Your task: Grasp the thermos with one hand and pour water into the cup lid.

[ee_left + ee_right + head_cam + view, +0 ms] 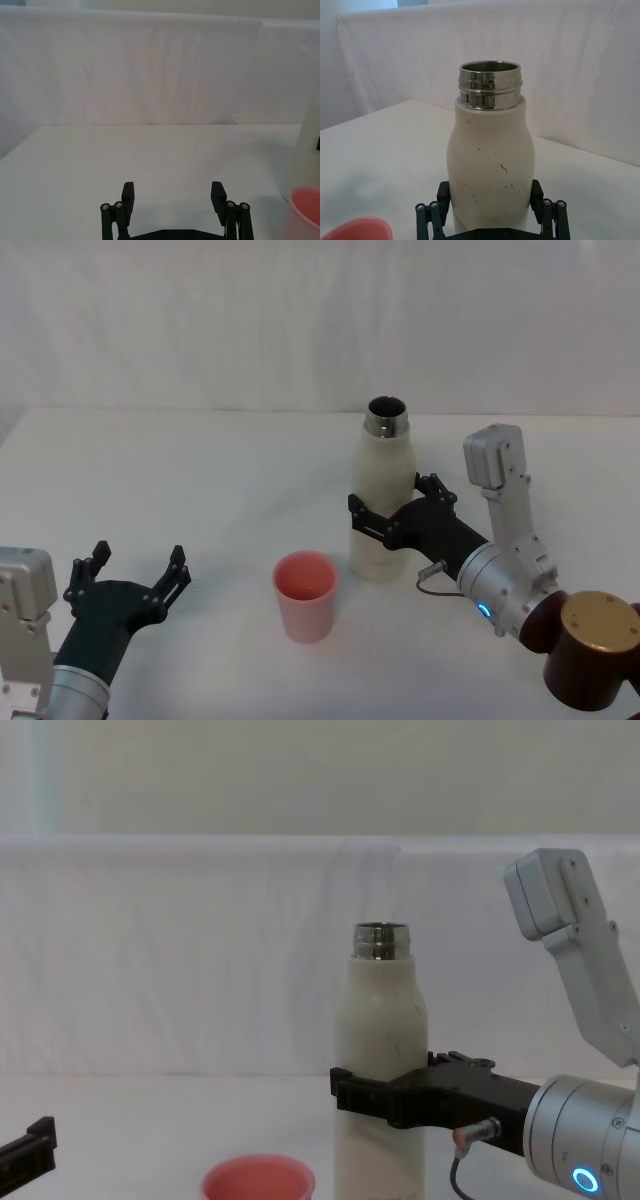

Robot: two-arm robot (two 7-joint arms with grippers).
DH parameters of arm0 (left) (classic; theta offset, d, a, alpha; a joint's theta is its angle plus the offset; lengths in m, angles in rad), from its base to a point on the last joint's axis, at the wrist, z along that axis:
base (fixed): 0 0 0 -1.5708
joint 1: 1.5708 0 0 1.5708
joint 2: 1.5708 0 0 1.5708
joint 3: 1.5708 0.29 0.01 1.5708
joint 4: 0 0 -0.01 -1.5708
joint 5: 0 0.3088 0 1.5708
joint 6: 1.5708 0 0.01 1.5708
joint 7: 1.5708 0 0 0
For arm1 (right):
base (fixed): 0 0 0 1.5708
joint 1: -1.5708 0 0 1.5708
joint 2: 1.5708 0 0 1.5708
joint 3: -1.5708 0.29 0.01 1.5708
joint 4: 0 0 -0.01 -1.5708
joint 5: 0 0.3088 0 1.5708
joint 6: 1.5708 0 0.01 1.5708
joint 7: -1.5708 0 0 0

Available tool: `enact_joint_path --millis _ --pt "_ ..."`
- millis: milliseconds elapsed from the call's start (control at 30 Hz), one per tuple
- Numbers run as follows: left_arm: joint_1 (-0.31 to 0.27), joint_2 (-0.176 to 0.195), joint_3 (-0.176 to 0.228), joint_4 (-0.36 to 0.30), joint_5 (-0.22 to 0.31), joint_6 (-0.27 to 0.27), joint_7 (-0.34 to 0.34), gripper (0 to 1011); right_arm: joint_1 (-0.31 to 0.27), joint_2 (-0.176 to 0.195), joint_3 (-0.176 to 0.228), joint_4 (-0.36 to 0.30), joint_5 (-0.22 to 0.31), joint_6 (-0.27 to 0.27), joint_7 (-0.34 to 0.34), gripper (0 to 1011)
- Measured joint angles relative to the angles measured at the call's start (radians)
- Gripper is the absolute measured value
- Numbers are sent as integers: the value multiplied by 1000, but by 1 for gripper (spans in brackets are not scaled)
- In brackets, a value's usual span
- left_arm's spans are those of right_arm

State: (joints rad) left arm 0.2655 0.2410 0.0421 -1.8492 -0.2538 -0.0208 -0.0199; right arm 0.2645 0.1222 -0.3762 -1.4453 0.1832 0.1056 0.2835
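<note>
The cream-white thermos stands upright on the white table, its steel neck open at the top. My right gripper reaches in from the right and is open around the thermos about mid-height; in the right wrist view its pads are on both sides of the bottle. The salmon-pink cup lid stands upright just front-left of the thermos, a small gap between them. My left gripper rests open at the near left, well away from both. The chest view shows the thermos, the cup lid and the right gripper.
A white cloth backdrop rises behind the table's far edge. My right arm's brown joint sits at the near right corner. In the left wrist view the left gripper faces bare table, with the cup lid and thermos at the edge.
</note>
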Motion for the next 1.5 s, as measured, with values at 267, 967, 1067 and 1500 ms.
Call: enact_joint_path --millis 267,967,1067,1500 --pt "0 0 0 0 0 0 0 1001 0 0 0 0 -1 0 0 1001" --pt "0 0 0 0 0 0 0 1001 8 4 -8 -10 -5 11 -2 1001" --pt "0 0 0 0 0 0 0 1001 8 8 -10 -17 -5 14 -3 1001" --pt "0 0 0 0 0 0 0 1001 -3 20 -11 -36 0 21 -11 1001"
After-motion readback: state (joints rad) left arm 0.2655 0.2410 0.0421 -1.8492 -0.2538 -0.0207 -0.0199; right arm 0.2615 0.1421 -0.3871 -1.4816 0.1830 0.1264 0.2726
